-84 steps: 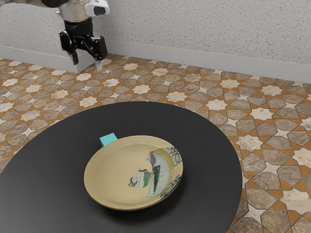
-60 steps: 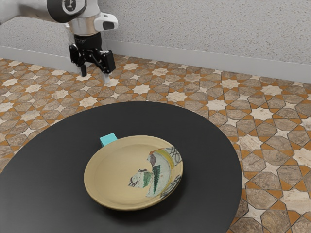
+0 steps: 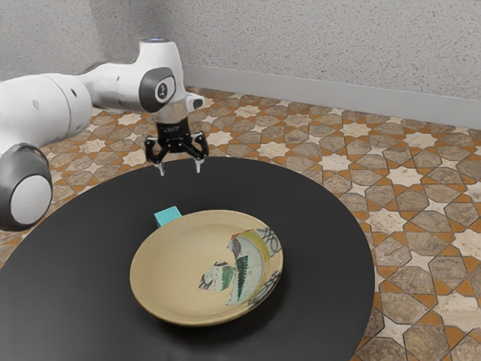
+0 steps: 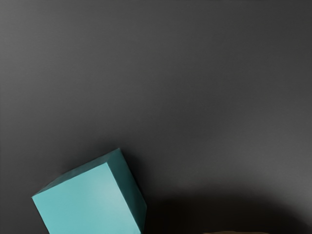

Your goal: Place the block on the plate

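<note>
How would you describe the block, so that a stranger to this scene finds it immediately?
On the round black table sits a wide tan plate with a painted picture. Beside the plate's rim, on the side nearer the pincer, is the block. It is small, box-shaped and plain turquoise, unlike the round, decorated plate.

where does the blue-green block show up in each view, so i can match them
Exterior view: the block sits on the table, at the plate's far rim, toward the view's left.
Wrist view: close up, top face largest, partly cut off.
Shared landmark: the black tabletop.
</note>
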Robot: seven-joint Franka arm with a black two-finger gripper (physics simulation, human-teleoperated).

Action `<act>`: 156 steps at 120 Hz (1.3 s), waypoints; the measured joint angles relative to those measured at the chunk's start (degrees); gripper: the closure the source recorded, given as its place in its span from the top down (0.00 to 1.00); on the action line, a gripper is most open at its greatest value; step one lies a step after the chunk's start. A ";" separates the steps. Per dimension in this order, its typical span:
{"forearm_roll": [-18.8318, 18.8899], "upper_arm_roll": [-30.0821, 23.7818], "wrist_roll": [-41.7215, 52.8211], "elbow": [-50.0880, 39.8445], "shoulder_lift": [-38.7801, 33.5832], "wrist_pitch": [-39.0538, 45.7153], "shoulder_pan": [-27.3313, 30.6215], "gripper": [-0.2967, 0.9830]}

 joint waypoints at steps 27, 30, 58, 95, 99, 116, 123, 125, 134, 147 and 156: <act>-0.26 -0.15 -12.50 -14.16 -3.78 9.84 -0.07 0.77; -0.26 -0.15 -13.76 -16.05 -4.86 10.88 -0.08 0.77; 0.45 0.04 -24.54 -23.63 -8.45 18.06 -0.01 0.77; 4.53 0.11 -33.37 -23.83 -5.80 22.23 0.69 0.77; 4.69 0.08 -33.98 -23.83 -5.78 22.30 0.69 0.77; 4.08 -0.20 -36.23 -23.71 -5.55 22.39 0.74 0.77; 3.71 -0.18 -36.71 -23.77 -5.48 22.40 0.95 0.77; 3.58 -0.13 -36.61 -23.76 -5.43 22.43 1.15 0.77; 3.26 0.01 -36.08 -23.71 -4.98 22.64 1.74 0.77; 3.20 0.02 -35.18 -23.42 -3.82 23.48 1.90 0.77; 3.60 0.01 -34.57 -23.32 -3.60 23.88 1.92 0.77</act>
